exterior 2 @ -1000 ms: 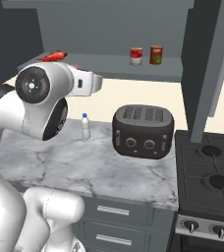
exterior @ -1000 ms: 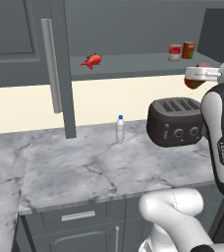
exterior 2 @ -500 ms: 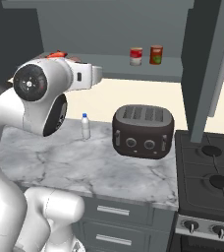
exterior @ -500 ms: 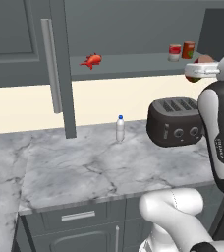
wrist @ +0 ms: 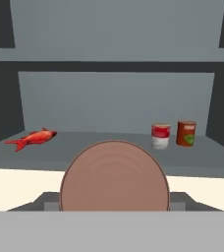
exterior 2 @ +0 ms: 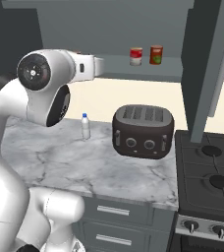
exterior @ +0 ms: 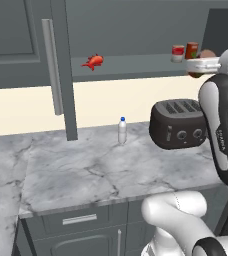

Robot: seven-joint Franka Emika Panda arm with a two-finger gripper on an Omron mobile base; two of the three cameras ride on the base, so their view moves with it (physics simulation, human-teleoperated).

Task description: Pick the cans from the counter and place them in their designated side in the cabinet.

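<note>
Two cans sit on the cabinet shelf (wrist: 99, 143), right side: cream-white can (wrist: 160, 135) just beside dark red can (wrist: 186, 133). A third, brown-ended can (wrist: 114, 175) is clenched in the tool (exterior: 202, 64), short of the shelf lip. Suggest advancing level, clearing the lip, then setting down left of the cream one, well apart from the red fish (wrist: 31, 139).

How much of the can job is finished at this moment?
Done: the white can and red can stand together on the cabinet shelf. In hand: a brown-topped can, held up at shelf height. Left: setting it down on the shelf.
</note>
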